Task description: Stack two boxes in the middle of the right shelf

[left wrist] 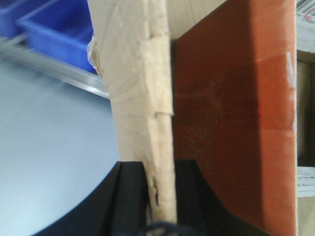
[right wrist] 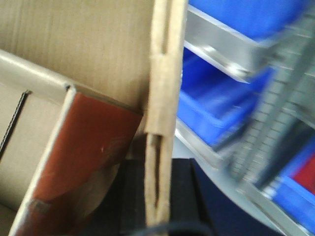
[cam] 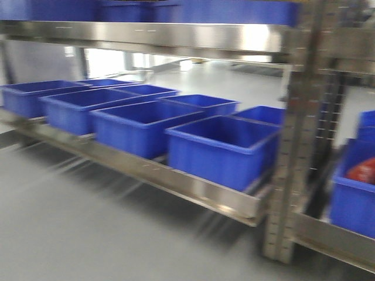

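Transport, seemingly: left gripper [left wrist: 160, 199] and right gripper [right wrist: 158, 196] each pinch a box [left wrist: 138, 73] wall. Next, reach the shelf [cam: 334, 237], lifting over its lip.

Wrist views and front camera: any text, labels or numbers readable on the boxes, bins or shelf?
No text can be read.
Box flap in the left gripper: plain cardboard, no print.
Box wall in the right gripper: plain too.
White strip at the left wrist view's right edge: faint marks, too blurred.
Blue bins and shelf lip: no markings visible.
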